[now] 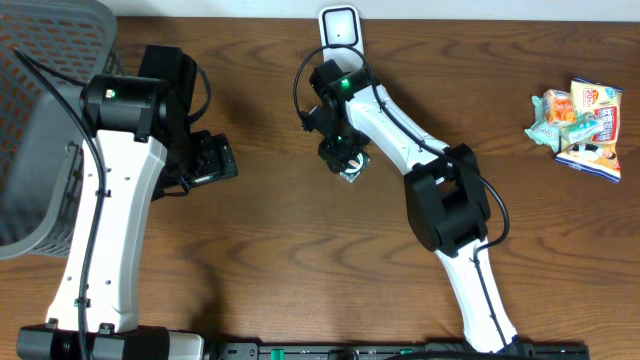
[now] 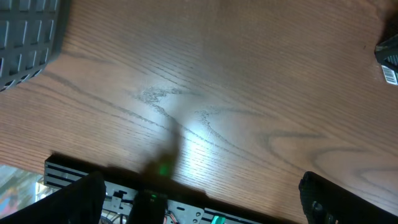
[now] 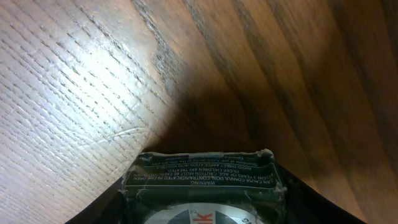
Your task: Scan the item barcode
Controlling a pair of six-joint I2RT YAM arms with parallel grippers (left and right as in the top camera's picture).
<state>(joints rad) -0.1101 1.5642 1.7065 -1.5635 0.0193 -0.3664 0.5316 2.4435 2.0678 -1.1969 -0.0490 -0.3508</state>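
Note:
The item is a small dark green packet [image 3: 202, 180] with white warning print and a round white label. In the right wrist view it lies on the wood between my right gripper's [image 3: 205, 193] dark fingers [image 3: 102, 208], which have not yet closed on its sides. In the overhead view that gripper [image 1: 345, 160] points down at the table's middle, with only a silvery corner of the packet [image 1: 353, 172] showing under it. My left gripper [image 1: 215, 160] hangs open and empty over bare wood, to the left of it. A white scanner [image 1: 340, 25] stands at the far edge.
A grey mesh basket [image 1: 40, 120] fills the far left. Colourful snack packets [image 1: 578, 125] lie at the far right. In the left wrist view the basket corner [image 2: 28, 34] shows top left and a black rail [image 2: 124, 180] runs along the table's near edge.

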